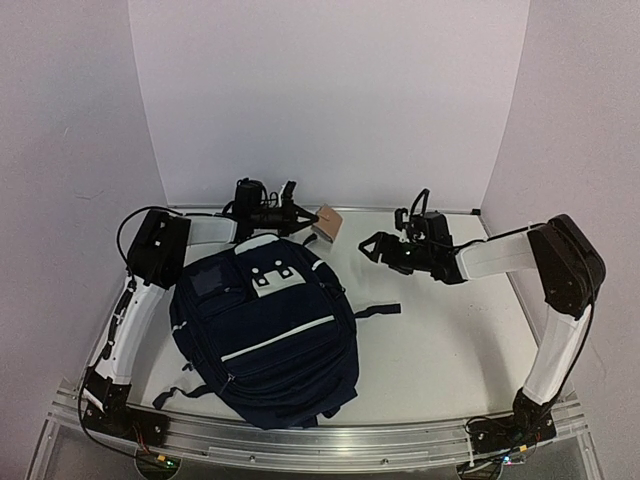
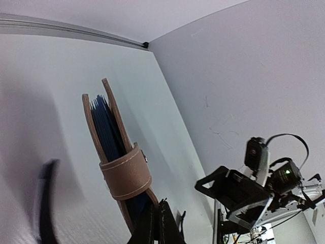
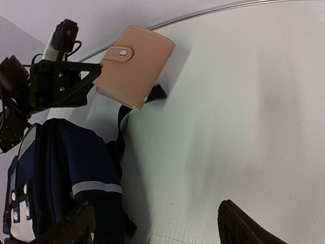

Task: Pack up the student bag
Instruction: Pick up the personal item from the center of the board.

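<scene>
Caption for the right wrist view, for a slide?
Left gripper holds a tan snap wallet beside the student bag; right gripper open.

You see the navy student bag [image 1: 265,335] lying flat left of centre, front up, white piping showing, straps splayed.

Matt navy cloth student bag [image 1: 265,335], smooth stitched tan leather wallet [image 3: 134,65]

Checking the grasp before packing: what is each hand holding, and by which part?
The left hand pinches the tan wallet by the end nearest its snap strap. The right hand is open, holding nothing.
</scene>
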`<act>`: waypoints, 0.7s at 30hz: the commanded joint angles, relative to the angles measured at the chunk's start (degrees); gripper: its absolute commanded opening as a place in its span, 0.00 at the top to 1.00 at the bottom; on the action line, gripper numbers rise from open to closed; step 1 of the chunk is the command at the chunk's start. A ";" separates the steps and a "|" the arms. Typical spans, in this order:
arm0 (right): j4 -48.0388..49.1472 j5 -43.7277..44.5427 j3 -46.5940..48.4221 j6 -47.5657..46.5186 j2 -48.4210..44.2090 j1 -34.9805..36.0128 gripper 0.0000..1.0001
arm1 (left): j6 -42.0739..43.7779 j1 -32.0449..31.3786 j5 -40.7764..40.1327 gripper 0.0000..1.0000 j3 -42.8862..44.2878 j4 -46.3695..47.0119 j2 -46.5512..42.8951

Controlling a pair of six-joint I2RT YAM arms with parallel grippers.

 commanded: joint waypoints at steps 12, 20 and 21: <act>28.35 -15.09 -7.17 19.51 -7.28 -2.08 0.10 | -7.45 -5.71 7.50 1.00 -20.32 19.06 -24.48; 37.98 -20.84 -7.62 25.43 -5.76 -2.01 0.18 | -11.82 -8.19 10.84 1.00 -24.73 24.04 -28.01; 38.96 -22.19 -7.37 26.37 -5.48 -1.92 0.21 | -12.15 -8.48 11.07 1.00 -25.10 24.87 -28.24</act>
